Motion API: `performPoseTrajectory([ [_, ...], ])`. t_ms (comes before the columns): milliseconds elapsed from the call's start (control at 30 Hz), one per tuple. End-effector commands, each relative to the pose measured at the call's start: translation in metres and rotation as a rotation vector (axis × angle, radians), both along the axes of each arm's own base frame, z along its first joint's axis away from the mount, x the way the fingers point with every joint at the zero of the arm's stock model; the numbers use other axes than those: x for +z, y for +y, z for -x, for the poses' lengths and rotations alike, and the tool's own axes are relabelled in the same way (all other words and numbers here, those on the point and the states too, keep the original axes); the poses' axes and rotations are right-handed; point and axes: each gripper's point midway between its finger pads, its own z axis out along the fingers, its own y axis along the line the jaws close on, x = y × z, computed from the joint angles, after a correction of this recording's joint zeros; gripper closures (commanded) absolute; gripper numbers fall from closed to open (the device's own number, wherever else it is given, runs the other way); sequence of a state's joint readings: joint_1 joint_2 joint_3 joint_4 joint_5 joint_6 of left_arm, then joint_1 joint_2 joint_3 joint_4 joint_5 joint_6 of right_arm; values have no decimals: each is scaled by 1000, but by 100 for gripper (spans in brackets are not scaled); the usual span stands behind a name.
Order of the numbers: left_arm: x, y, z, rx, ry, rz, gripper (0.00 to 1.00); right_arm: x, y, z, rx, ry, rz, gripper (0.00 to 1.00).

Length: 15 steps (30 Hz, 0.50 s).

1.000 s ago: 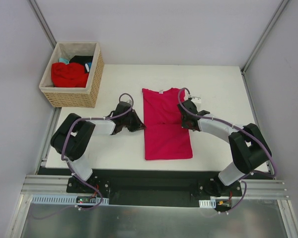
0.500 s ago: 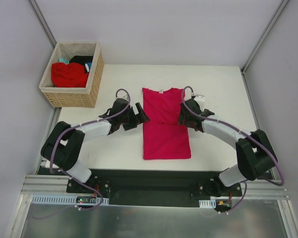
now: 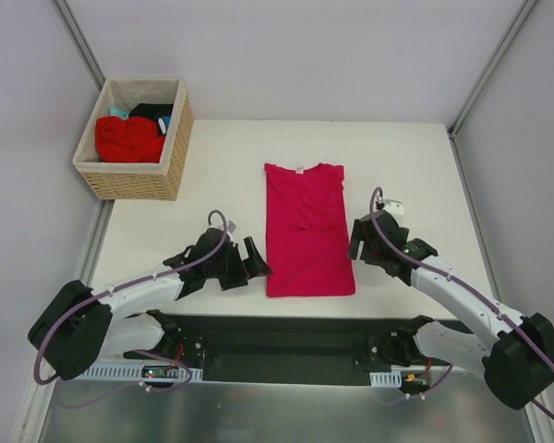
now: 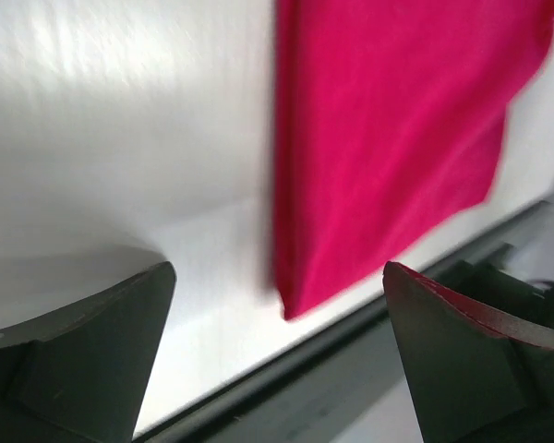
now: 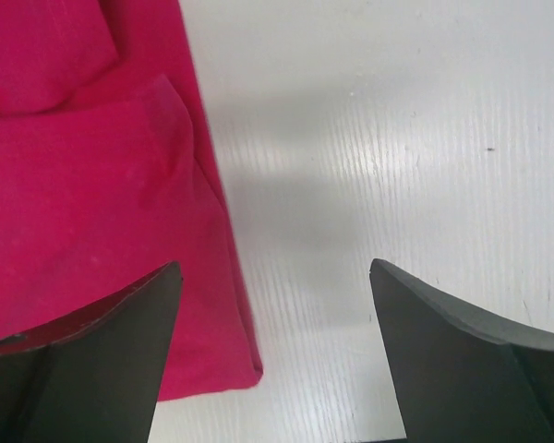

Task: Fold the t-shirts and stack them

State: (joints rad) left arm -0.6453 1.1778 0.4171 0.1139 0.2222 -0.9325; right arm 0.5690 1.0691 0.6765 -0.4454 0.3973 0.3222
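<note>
Crimson-pink t-shirt point(image 3: 307, 235) lies flat mid tabletop point(image 3: 415, 157): soft knit cloth folded to a long narrow rectangle, sleeves tucked in, small pale label point(image 3: 298, 170) at the neck, far end. A shallow crease crosses its middle. Tabletop is white, smooth, faintly ribbed up close. Just beside the shirt's near-left edge, left hand point(image 3: 258, 257), fingers apart, holding nothing. Just off the right edge, right hand point(image 3: 358, 242), fingers apart too, empty. Far-left corner: squarish woven wicker basket point(image 3: 134, 182) w/ pale liner, holding a bunched red shirt point(image 3: 127, 138), black cloth point(image 3: 152, 113), teal cloth point(image 3: 119, 113).
</note>
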Motion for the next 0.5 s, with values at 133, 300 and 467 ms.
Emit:
performPoseTrajectory([
  [133, -9, 2, 35, 68, 56, 103, 1, 14, -8, 24, 20, -13, -8, 13],
  [300, -13, -3, 43, 67, 54, 187, 1, 20, -10, 27, 16, -20, 7, 14],
  [467, -26, -8, 49, 61, 92, 215, 1, 28, -8, 29, 25, -31, 21, 14],
])
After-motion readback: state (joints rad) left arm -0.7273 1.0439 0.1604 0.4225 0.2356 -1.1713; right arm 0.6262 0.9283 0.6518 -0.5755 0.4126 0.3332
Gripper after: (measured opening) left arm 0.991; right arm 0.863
